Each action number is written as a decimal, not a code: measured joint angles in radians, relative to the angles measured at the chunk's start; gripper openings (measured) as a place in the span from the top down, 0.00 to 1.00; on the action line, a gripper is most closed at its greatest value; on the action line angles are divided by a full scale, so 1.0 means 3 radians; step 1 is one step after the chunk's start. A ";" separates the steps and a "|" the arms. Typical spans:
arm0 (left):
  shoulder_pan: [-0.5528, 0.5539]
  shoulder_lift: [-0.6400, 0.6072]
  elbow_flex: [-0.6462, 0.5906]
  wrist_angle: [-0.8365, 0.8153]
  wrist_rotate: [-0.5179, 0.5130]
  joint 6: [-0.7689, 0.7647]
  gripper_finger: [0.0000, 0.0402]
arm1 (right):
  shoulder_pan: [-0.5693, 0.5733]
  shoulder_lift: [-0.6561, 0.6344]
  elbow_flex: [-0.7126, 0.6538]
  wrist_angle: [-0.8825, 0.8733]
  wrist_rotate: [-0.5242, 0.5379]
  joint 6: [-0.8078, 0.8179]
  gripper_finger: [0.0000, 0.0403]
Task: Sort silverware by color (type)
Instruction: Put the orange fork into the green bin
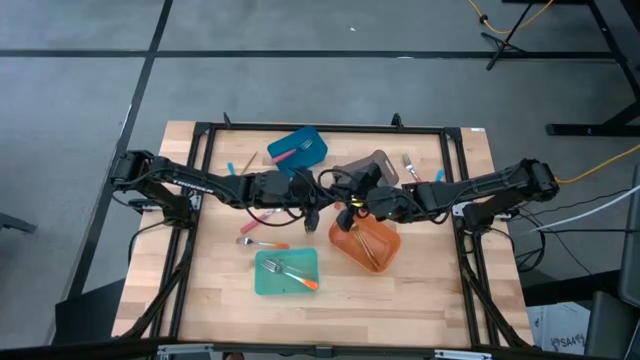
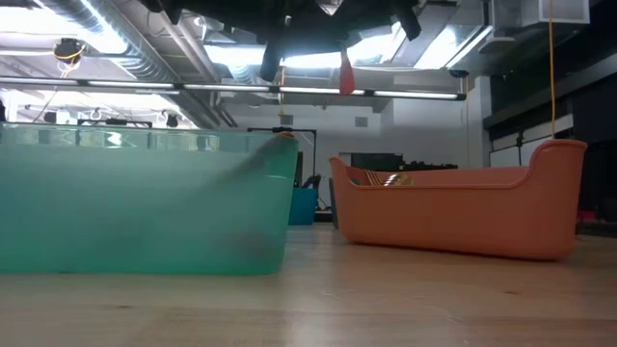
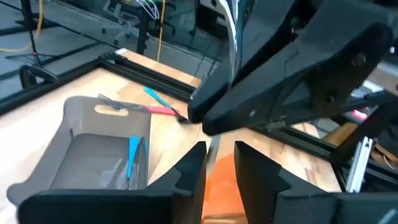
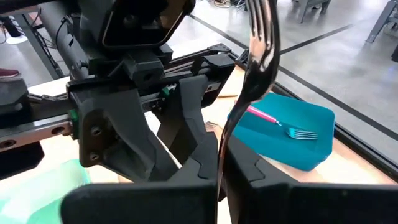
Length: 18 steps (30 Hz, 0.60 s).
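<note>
My two grippers meet in mid-air over the middle of the table, above the far edge of the orange bin [image 1: 365, 243]. My right gripper [image 4: 222, 152] is shut on a utensil with a silver head [image 4: 261, 31]. Its red-orange handle end [image 2: 345, 75] hangs below the grippers in the low view. My left gripper [image 3: 219, 149] faces it, open, its fingers on either side of the utensil's thin shaft [image 3: 211, 148]. Other silverware lies in the blue bin [image 1: 298, 148], the grey bin [image 1: 365, 168] and the teal bin [image 1: 286, 271]. My right gripper pinches the utensil's thin silver shaft [image 4: 219, 167] between its two fingers, which lie across it. The utensil is lifted clear of the table and stands roughly upright, silver head above the fingers and coloured handle below.
Loose utensils lie on the table: an orange-handled fork [image 1: 262, 243] left of centre, one at the far right [image 1: 410, 163], and pink and blue ones [image 3: 160, 107] beyond the grey bin. A black frame [image 1: 200, 140] rims the table.
</note>
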 joint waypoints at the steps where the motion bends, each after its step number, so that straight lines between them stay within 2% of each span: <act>1: 0.0006 0.0000 0.0000 -0.0012 0.0028 0.0000 0.79 | 0.0000 0.0000 0.0000 -0.0005 -0.0030 -0.0004 1.00; 7: 0.0009 0.0000 0.0000 -0.0021 0.0073 0.0034 0.74 | -0.0001 0.0000 0.0000 -0.0004 -0.0137 -0.0089 1.00; 18: 0.0010 0.0000 0.0000 -0.0177 0.0056 0.0177 0.73 | -0.0001 0.0000 0.0000 -0.0199 -0.0095 -0.0094 1.00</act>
